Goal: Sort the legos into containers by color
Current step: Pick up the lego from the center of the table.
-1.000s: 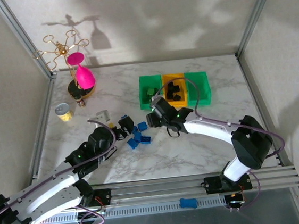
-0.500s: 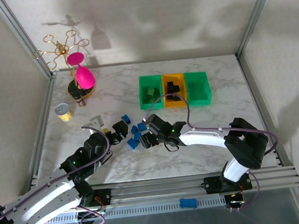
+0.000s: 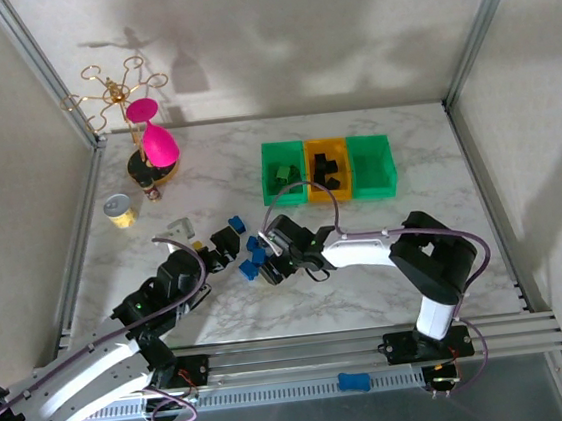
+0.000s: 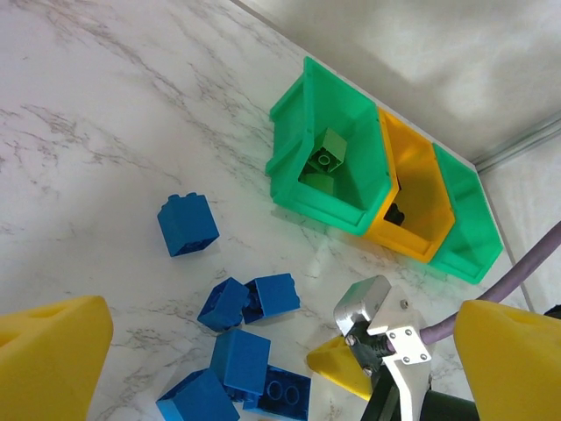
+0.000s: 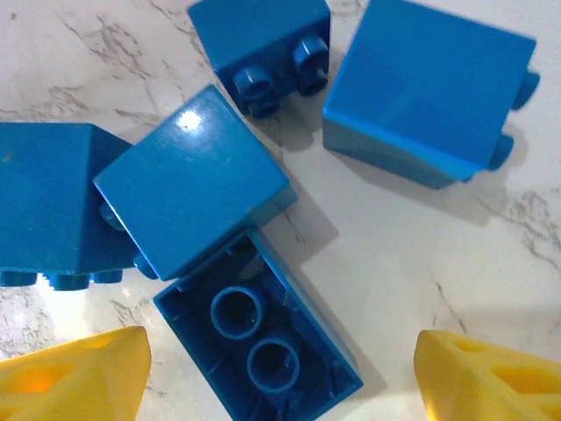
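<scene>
Marble table, with the three containers in a row up near 12 o'clock. The right gripper is down over the blue legos, just 8 o'clock of centre, with its jaws spread wide and an upside-down brick between them. The left gripper sits at the pile's 9 o'clock, jaws also apart.

Glossy hard plastic on blue legos; smooth, faintly sheeny plastic bins; polished marble-look tabletop; matt, foam-like yellow pads.
</scene>
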Tool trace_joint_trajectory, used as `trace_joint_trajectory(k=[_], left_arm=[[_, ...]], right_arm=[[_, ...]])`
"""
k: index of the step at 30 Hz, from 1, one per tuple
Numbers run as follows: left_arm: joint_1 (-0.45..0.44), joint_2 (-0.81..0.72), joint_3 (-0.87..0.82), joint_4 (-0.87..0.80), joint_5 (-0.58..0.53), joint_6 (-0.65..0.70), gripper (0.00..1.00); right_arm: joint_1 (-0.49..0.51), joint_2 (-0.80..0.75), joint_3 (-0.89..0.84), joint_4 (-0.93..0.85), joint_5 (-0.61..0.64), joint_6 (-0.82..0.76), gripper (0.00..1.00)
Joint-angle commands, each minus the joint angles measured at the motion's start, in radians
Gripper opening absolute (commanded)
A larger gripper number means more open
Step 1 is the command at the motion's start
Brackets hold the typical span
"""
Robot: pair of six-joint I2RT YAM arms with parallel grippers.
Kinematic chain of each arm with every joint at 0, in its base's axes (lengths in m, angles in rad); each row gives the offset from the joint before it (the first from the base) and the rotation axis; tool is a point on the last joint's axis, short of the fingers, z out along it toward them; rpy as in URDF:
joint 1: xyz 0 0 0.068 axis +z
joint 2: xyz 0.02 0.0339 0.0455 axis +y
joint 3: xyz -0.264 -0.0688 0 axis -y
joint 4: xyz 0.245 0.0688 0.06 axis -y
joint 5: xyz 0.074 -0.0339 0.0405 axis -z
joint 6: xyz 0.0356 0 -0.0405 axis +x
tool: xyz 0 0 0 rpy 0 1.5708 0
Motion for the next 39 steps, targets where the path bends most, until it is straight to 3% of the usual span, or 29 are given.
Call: trace_joint_trajectory(k=[1,8,21,31,39], left_arm=[[0.010,-0.010,-0.013,-0.023,-0.034,-0.009,1.00],[0.011,-0.004,-0.015,-0.019,-0.034,-0.007,1.00],[0.011,0.002,-0.015,-0.006,-0.029,-0.005,1.00],[0.012,0.007,-0.008,-0.002,-0.032,-0.005,1.00],[0.012,0.035,0.020,0.007,-0.012,0.005,1.00]], right_arm=[[0.001,0.027,0.036,0.024,-0.049,-0.057,0.75],[0.020,0.044,0.048,0.000,-0.102,-0.071,0.65],[0.044,0.069,0.047,-0.019,0.021,-0.036,0.50],[0.044,0.041,0.039,-0.010,0.025,-0.004,0.32],[0.017,-0.060,0.012,-0.039,0.008,0.068,0.30]])
